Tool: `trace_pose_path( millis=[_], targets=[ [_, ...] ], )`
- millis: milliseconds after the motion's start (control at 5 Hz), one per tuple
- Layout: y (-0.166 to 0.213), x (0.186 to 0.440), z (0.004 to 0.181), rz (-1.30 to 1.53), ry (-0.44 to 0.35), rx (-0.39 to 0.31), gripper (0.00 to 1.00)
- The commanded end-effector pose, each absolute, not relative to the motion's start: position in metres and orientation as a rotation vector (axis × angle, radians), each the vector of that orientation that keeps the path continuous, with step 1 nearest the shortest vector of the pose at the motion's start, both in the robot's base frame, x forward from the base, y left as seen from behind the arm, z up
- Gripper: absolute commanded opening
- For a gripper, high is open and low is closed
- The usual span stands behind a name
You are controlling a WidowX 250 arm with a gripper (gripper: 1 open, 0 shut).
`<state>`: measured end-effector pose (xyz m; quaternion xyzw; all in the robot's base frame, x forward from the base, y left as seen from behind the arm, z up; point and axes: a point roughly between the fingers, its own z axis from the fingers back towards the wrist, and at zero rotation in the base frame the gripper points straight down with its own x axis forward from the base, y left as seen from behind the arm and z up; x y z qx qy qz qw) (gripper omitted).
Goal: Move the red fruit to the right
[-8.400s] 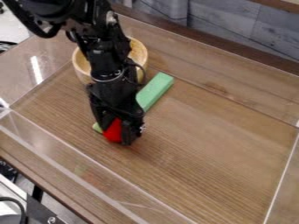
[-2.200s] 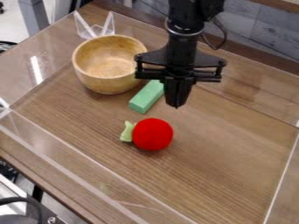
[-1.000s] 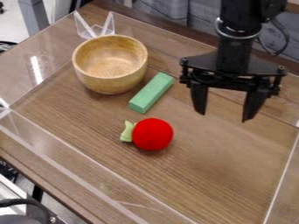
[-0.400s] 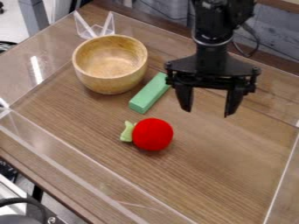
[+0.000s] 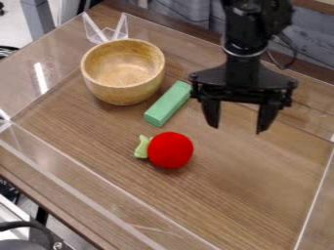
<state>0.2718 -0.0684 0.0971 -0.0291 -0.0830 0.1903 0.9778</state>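
The red fruit [image 5: 170,149], a small round toy with a green leafy cap on its left side, lies on the wooden table near the middle front. My gripper [image 5: 240,119] hangs above the table up and to the right of it, pointing straight down. Its black fingers [image 5: 210,112] stand wide apart and hold nothing. A gap separates the gripper from the fruit.
A wooden bowl [image 5: 123,71] sits at the back left. A light green rectangular block [image 5: 169,102] lies slanted between the bowl and the gripper. Clear plastic walls [image 5: 78,200] ring the table.
The gripper has shifted slightly right, away from the fruit, and dipped a little since a second ago. The fruit, block and bowl have stayed put.
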Motion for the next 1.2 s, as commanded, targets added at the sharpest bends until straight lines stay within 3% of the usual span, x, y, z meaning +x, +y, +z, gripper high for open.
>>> trace_pose_path(
  millis=[0,200,600,1000],
  targets=[
    [-0.078,0.275,0.12,0.343,-0.211,-0.07,1.0],
    [-0.081,0.277,0.134,0.314,-0.22,-0.079,1.0],
    [-0.078,0.266,0.145,0.393,-0.223,-0.075,1.0],
    [-0.074,0.255,0.134,0.461,-0.224,-0.061,1.0]
  ],
)
